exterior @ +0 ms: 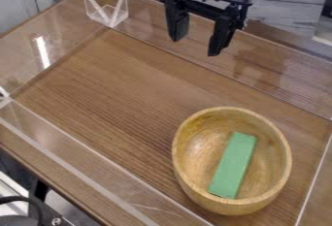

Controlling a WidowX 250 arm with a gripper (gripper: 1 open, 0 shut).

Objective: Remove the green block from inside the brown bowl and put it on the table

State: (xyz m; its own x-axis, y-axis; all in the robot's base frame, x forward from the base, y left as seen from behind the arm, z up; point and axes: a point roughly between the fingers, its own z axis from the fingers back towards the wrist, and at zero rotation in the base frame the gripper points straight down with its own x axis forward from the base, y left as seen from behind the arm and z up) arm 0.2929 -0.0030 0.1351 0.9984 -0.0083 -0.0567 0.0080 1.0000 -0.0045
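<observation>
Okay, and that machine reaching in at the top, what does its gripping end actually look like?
The gripper is dark, nearly black, with two blunt, chunky fingers. Above it is a bulky dark body with small pale or silvery spots. The picture is too small to read any markings.

Brown wood-grain table (111, 89) with a light-brown wooden bowl (191, 162) directly on top

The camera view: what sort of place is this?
Probably a robot test bench: a wood-grain tabletop edged with clear walls, a black gripper, and cables at the corner.
</observation>
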